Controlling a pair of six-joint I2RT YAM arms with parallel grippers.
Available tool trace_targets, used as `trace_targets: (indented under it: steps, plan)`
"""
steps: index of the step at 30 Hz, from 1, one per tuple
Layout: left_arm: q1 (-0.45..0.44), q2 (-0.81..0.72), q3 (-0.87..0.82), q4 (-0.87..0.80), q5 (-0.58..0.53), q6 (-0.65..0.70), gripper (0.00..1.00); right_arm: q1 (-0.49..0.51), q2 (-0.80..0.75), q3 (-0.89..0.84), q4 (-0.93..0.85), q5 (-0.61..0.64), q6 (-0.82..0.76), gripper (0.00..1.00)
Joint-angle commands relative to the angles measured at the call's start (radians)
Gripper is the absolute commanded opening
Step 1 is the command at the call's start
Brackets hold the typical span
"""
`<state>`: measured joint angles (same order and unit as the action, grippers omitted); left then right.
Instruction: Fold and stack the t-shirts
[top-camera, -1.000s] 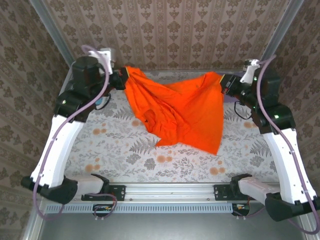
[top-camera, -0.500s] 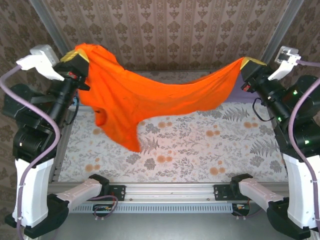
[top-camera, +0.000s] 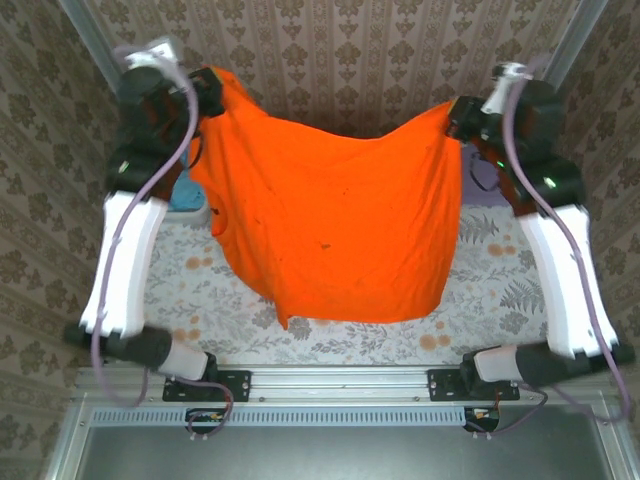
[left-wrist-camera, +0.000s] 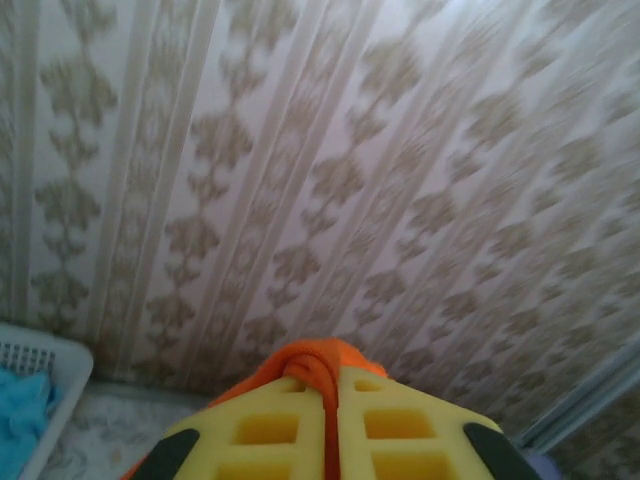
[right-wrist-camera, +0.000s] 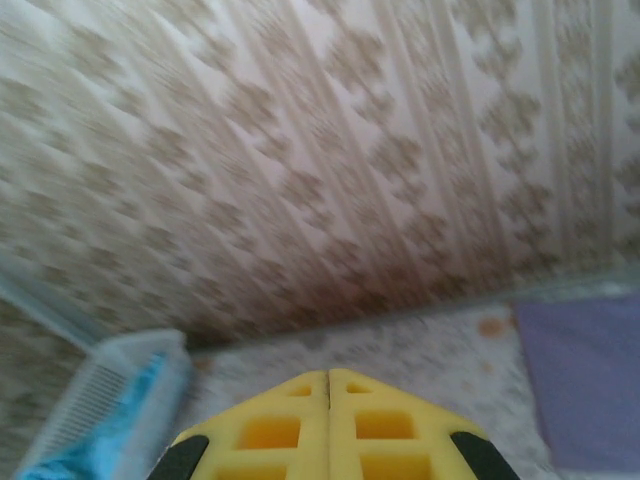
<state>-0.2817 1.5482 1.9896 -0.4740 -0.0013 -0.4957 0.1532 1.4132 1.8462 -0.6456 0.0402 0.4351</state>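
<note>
Top view, orange t-shirt (top-camera: 335, 220): hangs as a wide sheet between both arms, upper corners high at the far side, lower hem dangling over the near tabletop (top-camera: 200, 290); contact with it cannot be told.
Top view, risk: likely to land skewed, since the left hem hangs ragged and lower than the right; could also slip free if either pinch holds only a thin edge of soft cloth.
Top view, left end effector (top-camera: 208, 88): pinches the shirt's upper left corner.
Top view, right end effector (top-camera: 455, 115): grips the upper right corner, cloth bunched against it.
Left wrist view, left end effector (left-wrist-camera: 328, 400): yellow pads (left-wrist-camera: 400, 430) pressed together on a ridge of orange cloth pushing up between them.
Left wrist view, risk: little fabric past the pads, so a hard tug might pull it out.
Left wrist view, surroundings: white basket (left-wrist-camera: 45, 362) at lower left, light blue t-shirt (left-wrist-camera: 20, 415) inside.
Right wrist view, right end effector (right-wrist-camera: 329, 400): pads closed flush, no orange visible in the seam.
Right wrist view, risk: depth of grip cannot be judged here.
Right wrist view, surroundings: lavender t-shirt (right-wrist-camera: 585, 380) flat on the tabletop at right, well apart from the basket at left.
</note>
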Motion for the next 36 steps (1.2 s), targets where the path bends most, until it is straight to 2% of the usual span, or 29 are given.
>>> trace_targets:
  steps: [1,3,4,5,6,7,9,11,12,15,17,20,21,23,26,30,36]
  plan:
    - [0.022,0.325,0.186,-0.171,0.097,-0.056,0.30,-0.036,0.215,-0.024,-0.091,0.124,-0.021,0.00]
    - [0.019,0.578,0.486,-0.359,0.032,-0.014,0.63,-0.074,0.340,0.009,-0.077,0.116,-0.007,0.00]
    - [0.024,0.738,0.689,-0.470,-0.001,-0.008,0.80,-0.094,0.419,0.069,-0.118,0.115,0.002,0.09]
    - [0.028,0.874,0.875,-0.559,-0.015,-0.010,0.99,-0.112,0.499,0.154,-0.175,0.112,0.004,0.27]
    - [0.036,0.963,1.011,-0.597,0.021,-0.008,1.00,-0.124,0.572,0.254,-0.252,0.113,-0.003,0.55]
    - [0.045,1.005,1.059,-0.608,0.065,-0.024,1.00,-0.139,0.642,0.357,-0.341,0.104,0.000,0.62]
    - [0.048,0.964,0.980,-0.622,0.069,-0.038,1.00,-0.174,0.777,0.643,-0.567,0.076,0.013,0.66]
    - [0.027,0.816,0.739,-0.566,-0.003,0.008,1.00,-0.182,0.838,0.819,-0.681,0.082,-0.022,0.70]
    - [0.016,0.722,0.573,-0.504,-0.039,0.023,1.00,-0.185,0.825,0.824,-0.684,0.063,-0.031,0.72]
    - [0.005,0.507,0.214,-0.385,-0.072,0.014,1.00,-0.193,0.706,0.633,-0.605,-0.002,-0.034,0.75]
    - [0.002,0.439,0.116,-0.435,-0.076,0.012,0.98,-0.193,0.630,0.467,-0.553,-0.040,-0.049,0.75]
    - [-0.003,0.393,-0.002,-0.526,-0.010,0.026,0.85,-0.192,0.478,0.154,-0.427,-0.131,-0.053,0.74]
    - [-0.008,0.376,-0.061,-0.528,0.030,0.036,0.80,-0.189,0.418,0.038,-0.372,-0.181,-0.046,0.71]
    - [-0.022,0.361,-0.188,-0.524,0.091,0.037,0.75,-0.176,0.345,-0.146,-0.280,-0.254,-0.014,0.63]
    - [-0.055,0.357,-0.316,-0.500,0.124,0.028,0.67,-0.133,0.312,-0.322,-0.198,-0.288,0.025,0.49]
    - [-0.098,0.411,-0.355,-0.470,0.141,0.009,0.61,-0.062,0.373,-0.412,-0.136,-0.302,0.067,0.31]
    - [-0.129,0.548,-0.277,-0.459,0.095,-0.018,0.56,0.002,0.537,-0.357,-0.091,-0.226,0.124,0.26]
